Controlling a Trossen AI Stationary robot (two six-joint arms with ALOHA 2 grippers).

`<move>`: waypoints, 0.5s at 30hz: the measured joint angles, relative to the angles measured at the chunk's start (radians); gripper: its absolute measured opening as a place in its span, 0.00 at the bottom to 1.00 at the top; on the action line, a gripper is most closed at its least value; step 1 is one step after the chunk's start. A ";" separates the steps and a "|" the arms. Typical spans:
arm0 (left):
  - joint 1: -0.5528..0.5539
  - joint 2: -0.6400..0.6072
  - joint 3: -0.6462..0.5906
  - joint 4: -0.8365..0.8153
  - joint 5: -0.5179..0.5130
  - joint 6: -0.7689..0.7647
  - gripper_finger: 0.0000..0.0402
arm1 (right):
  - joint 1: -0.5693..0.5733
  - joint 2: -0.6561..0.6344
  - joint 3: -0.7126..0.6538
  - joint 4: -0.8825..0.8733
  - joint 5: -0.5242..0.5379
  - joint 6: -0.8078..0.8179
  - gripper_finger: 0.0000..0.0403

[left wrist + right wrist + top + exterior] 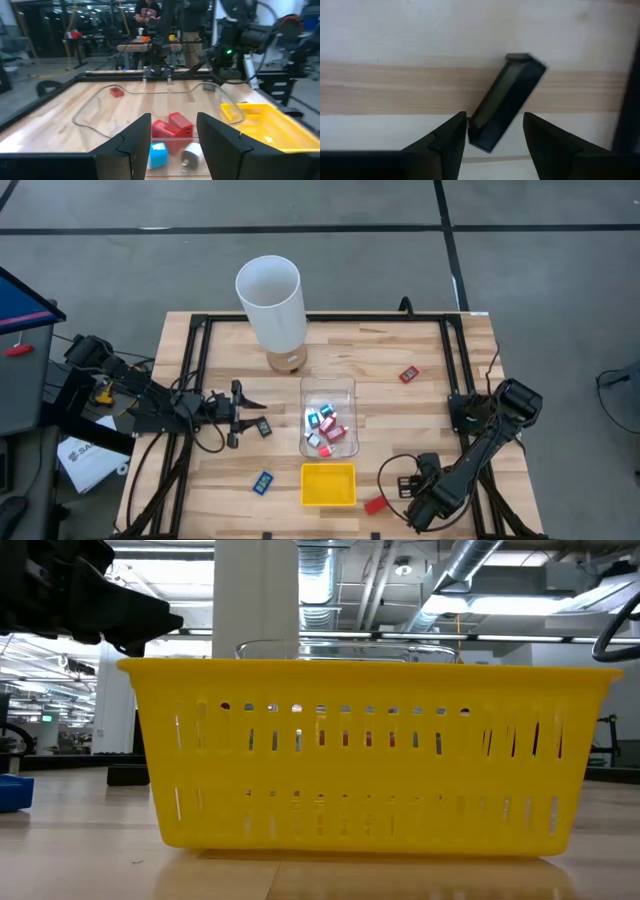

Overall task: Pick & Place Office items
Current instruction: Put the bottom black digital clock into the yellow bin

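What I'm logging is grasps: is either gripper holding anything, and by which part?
Nothing. Left gripper open before the clear bin; right gripper open over a loose dark piece.

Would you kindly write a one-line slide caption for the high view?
Left gripper beside a black piece; clear bin already holding several office items.

The clear bin and yellow tray fill the table's middle, the white cylinder stands at the back, bare wood lies open to either side, and scattered pieces dot it: red, blue, black.
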 joint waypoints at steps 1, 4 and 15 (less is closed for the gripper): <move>-0.001 0.000 0.000 0.000 0.009 -0.012 0.38 | 0.000 0.000 -0.008 0.019 0.000 -0.002 0.45; -0.016 0.000 0.000 0.000 0.020 -0.018 0.38 | 0.000 0.000 -0.019 0.047 0.004 -0.009 0.40; -0.052 0.000 0.000 0.000 0.020 -0.016 0.38 | 0.000 0.000 -0.019 0.044 -0.004 -0.056 0.13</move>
